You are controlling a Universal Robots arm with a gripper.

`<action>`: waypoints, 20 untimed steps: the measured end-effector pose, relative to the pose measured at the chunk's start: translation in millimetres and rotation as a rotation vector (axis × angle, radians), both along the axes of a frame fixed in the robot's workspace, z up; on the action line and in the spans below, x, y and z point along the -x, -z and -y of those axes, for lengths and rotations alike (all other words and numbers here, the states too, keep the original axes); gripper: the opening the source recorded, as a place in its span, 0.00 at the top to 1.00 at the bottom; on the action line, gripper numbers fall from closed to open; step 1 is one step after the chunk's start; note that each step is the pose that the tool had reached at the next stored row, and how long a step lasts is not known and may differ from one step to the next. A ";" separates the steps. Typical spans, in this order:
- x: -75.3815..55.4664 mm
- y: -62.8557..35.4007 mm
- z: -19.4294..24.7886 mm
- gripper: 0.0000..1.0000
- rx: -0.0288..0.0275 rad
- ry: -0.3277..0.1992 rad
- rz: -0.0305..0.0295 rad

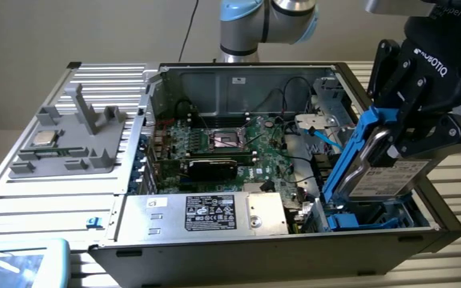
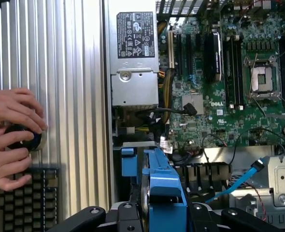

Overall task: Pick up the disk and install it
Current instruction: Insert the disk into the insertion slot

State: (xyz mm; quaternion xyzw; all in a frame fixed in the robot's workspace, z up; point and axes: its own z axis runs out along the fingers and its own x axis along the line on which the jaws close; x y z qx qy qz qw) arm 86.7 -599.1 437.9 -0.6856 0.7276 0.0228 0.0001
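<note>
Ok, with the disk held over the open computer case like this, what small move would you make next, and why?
Probably ease it straight down a little. The gripper holds the disk on edge, tilted, its lower end close over the blue drive bay, not yet seated. A slow descent should let its blue bracket meet the bay.

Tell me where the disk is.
The disk is at the exterior view's right, gripped by the gripper, over the blue bay in the computer case.

The end effector (image 1: 404,129) hides the top of the disk (image 1: 379,177), and the wrist view's edge cuts off a person's hands (image 2: 7,160).
</note>
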 end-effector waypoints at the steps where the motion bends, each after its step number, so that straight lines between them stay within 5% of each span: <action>1: 0.0 0.3 0.0 0.63 -0.0001 -0.001 0.0000; 4: 0.0 1.0 0.0 0.63 -0.0029 -0.005 -0.0001; 8: 0.0 2.2 0.1 0.63 -0.0173 -0.009 -0.0010; 20: -1.7 4.2 2.7 0.63 -0.0170 -0.013 -0.0049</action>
